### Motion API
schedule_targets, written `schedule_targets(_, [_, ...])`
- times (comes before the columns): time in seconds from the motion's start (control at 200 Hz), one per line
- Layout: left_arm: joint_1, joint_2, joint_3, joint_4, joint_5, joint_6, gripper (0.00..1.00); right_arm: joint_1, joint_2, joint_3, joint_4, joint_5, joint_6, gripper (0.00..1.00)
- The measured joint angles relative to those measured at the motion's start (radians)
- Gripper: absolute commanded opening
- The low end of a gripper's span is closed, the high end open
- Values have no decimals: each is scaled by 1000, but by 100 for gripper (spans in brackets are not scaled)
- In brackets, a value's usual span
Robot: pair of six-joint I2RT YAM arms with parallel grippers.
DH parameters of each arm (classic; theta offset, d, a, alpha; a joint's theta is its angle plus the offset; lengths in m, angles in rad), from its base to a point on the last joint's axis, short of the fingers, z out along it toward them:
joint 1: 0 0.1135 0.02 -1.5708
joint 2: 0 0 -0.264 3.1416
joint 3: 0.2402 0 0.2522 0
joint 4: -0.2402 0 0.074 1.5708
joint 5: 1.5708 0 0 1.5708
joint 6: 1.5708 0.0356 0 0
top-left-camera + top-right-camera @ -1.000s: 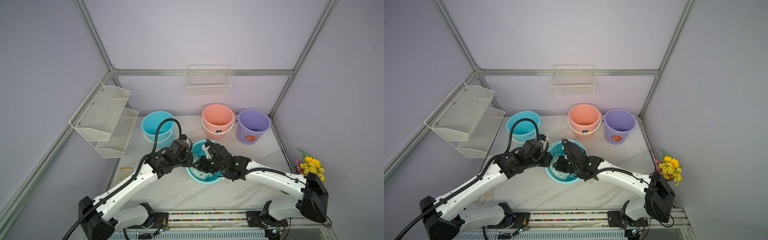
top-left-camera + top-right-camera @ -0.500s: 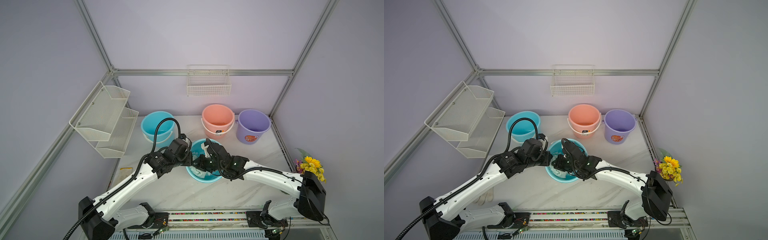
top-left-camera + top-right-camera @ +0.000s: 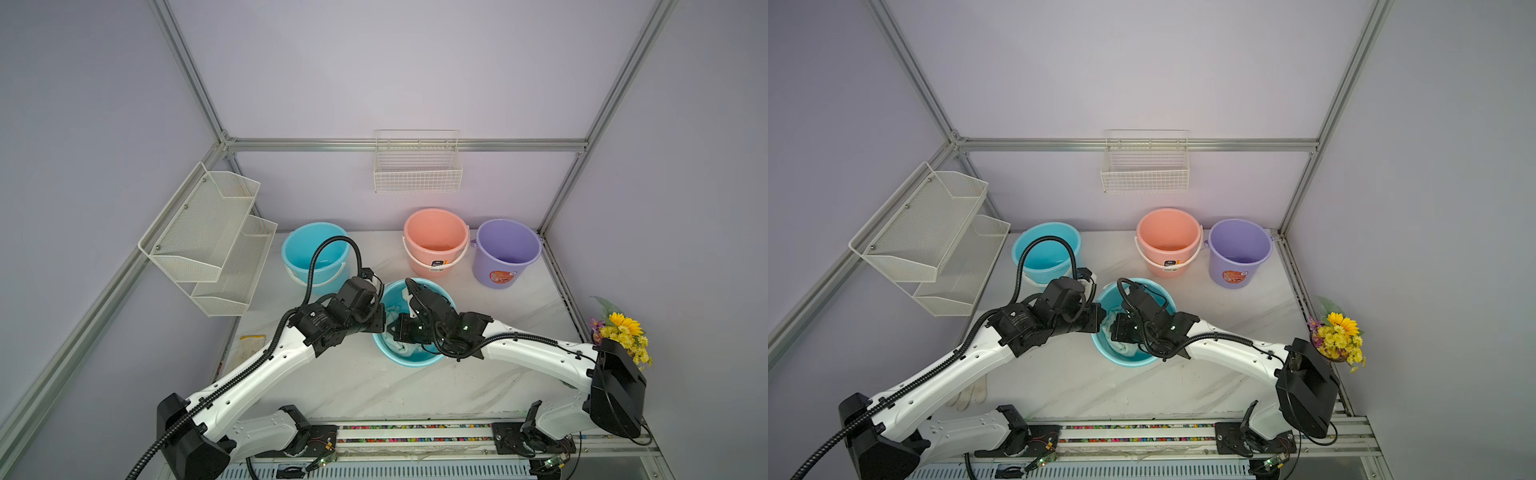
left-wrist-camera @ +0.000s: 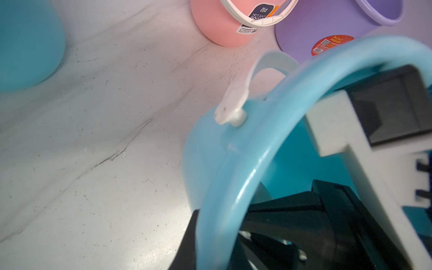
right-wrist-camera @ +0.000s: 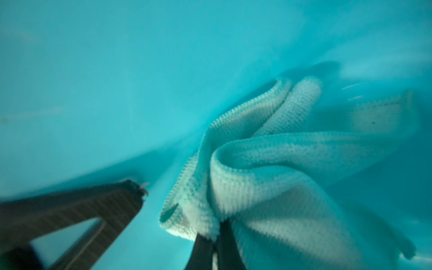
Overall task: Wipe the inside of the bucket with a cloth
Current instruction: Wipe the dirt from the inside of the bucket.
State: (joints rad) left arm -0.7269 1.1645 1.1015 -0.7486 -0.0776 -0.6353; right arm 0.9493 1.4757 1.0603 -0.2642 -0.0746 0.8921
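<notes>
Seen from above, the bucket - the teal one - stands upright near the middle of the marble table, and both my arms meet over it. My left gripper is clamped on its rim at 9 o'clock: the left wrist view shows the rim running between my 2 black fingers, 1 outside the wall and 1 inside. My right gripper comes in from 3 o'clock and is down inside the bucket, its 2 fingers pinched together on a fold of the cloth. The cloth is pale mint and bunched, lying against the inner wall; in a top view the cloth shows as a light patch at the 8 o'clock side, by my right gripper's fingertips.

From the bucket, 3 others stand toward the back wall, well apart from it - a blue bucket at 10 o'clock, a pink bucket at 1 o'clock, a purple bucket at 2 o'clock. A white glove lies at 8 o'clock, partly under my left arm.
</notes>
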Motion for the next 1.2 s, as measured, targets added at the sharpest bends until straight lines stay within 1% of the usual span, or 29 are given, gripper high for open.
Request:
schedule_targets(0.095, [0,0,2,0,5,0,0,0,-20,2,-25,37,-119,0])
schedule_targets(0.225, [0,0,6,0,11,1,0,0,-112,2,-36,107,-365,0])
schedule_targets(0.355, [0,0,9,0,19,3,0,0,-243,1,11,143,-684,0])
schedule_targets(0.37, [0,0,9,0,21,3,0,0,-259,1,21,143,-739,0])
schedule_targets(0.475, [0,0,10,0,35,11,0,0,-314,0,64,138,-1025,0])
schedule_targets(0.67, [0,0,22,-1,75,30,0,0,-324,-38,133,138,-1539,0])
schedule_targets(0.805, [0,0,26,0,112,50,0,1,-306,-96,196,149,-1836,0])
schedule_targets(0.905, [0,-1,26,0,139,58,0,1,-269,-111,233,151,-1991,0])
schedule_targets(0.995, [5,-2,26,-1,154,67,0,2,-229,-111,258,151,-2084,0])
schedule_targets(1.09, [14,-2,26,-2,154,74,0,2,-192,-111,272,148,-2149,0])
schedule_targets(1.2, [26,-5,26,-20,151,86,0,0,-164,-111,282,127,-2186,0])
